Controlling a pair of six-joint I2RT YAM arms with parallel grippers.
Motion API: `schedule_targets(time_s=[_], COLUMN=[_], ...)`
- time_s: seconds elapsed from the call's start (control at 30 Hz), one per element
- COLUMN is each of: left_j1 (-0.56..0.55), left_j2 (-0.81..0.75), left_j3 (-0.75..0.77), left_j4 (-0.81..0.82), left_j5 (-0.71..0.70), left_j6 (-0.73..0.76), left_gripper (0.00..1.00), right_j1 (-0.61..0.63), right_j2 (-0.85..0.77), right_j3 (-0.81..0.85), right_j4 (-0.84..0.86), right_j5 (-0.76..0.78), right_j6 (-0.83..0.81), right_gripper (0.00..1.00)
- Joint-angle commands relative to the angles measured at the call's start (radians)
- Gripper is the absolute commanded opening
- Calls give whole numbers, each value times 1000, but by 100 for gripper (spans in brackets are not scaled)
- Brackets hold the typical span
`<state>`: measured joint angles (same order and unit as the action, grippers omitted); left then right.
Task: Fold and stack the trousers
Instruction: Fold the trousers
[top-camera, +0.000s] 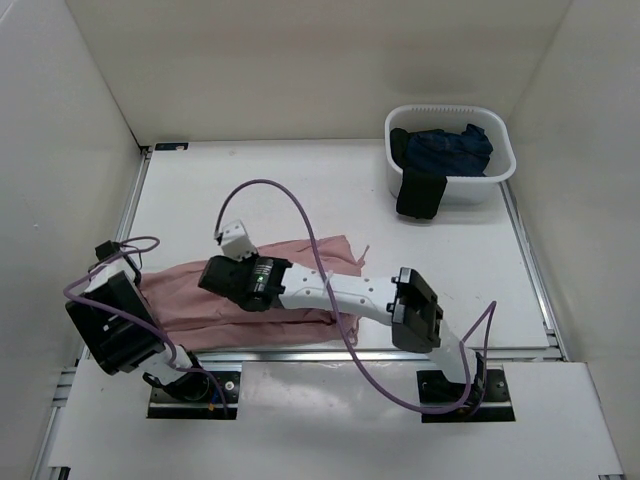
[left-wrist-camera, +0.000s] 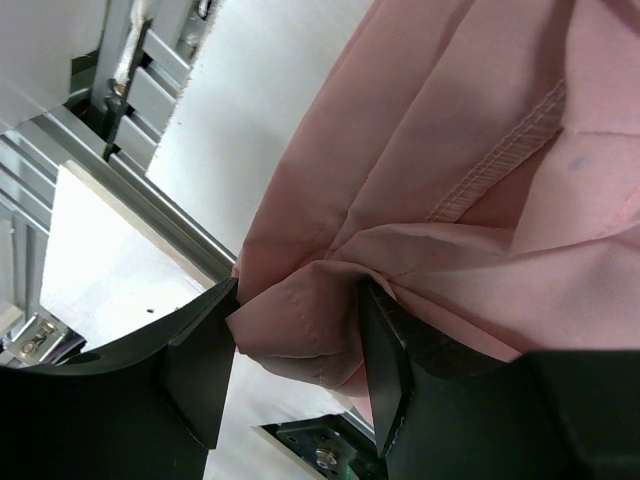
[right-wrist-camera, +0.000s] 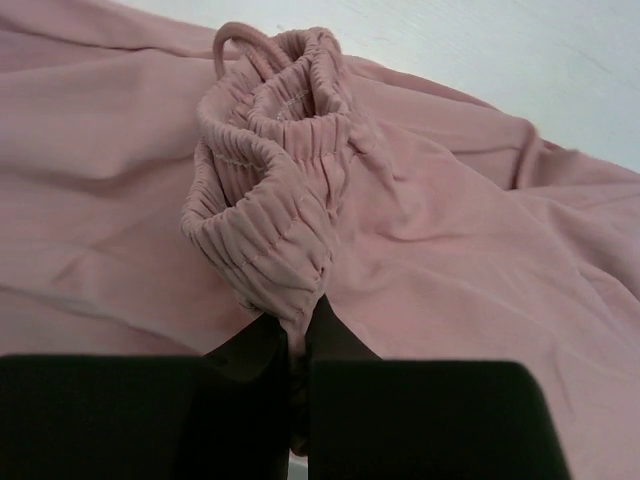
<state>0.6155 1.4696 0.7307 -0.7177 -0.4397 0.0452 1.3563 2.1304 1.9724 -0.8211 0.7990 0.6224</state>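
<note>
The dusty-pink trousers (top-camera: 300, 262) lie spread across the near left part of the white table (top-camera: 300, 190). My left gripper (left-wrist-camera: 297, 292) is shut on a bunched fold at their edge, and the pink fabric (left-wrist-camera: 300, 335) fills the gap between both black fingers, just above the table's metal rail. My right gripper (right-wrist-camera: 303, 318) is shut on the gathered elastic waistband (right-wrist-camera: 270, 200), which stands up in a puckered loop with the drawstring (right-wrist-camera: 240, 35) behind it. From above, the right gripper (top-camera: 215, 278) sits over the middle of the trousers.
A white basket (top-camera: 500, 165) stands at the back right, holding a dark navy garment (top-camera: 445, 150), with a black garment (top-camera: 420, 195) hanging over its front rim. Metal rails (top-camera: 520, 240) border the table. Purple cables (top-camera: 300, 215) loop over the arms.
</note>
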Motion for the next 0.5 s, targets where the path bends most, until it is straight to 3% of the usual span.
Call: schedule_targets(time_s=[0.0,0.07,0.1,0.13,0.17,0.23,0.37,0.43,0.47], left_j1=[-14,-14,-14,-14,-14,-14,-14,-14,-14], left_j2=[17,26,26,26,26,26,26,26,26], left_j3=[1,12,12,12,21,30,30,30,21], left_j4=[1,1,1,1,1,1,1,1,1], left_j5=[134,134,144,144,144,144,144,144,144], left_j6=[-45,-45,-45,-45,-45,-45,-45,-45,-45], left_gripper=[62,62,62,62,62,62,65,65,65], right_j1=[-5,-5,-5,-5,-5,-5,4,4,4], right_j2=[31,43,66,85,104,140,-20,-100,-177], right_j3=[164,164,175,198,270,344,211,77,30], right_j4=[-33,25,48,48,30,-53,-36,-6,5], right_j5=[-39,-143,-200,-251,-350,-409,-503,-483,-366], right_j6=[-79,-179,-214,-280,-315,-364,-449,-449,-413], right_gripper=[0,1,7,35,48,71,89,89,83])
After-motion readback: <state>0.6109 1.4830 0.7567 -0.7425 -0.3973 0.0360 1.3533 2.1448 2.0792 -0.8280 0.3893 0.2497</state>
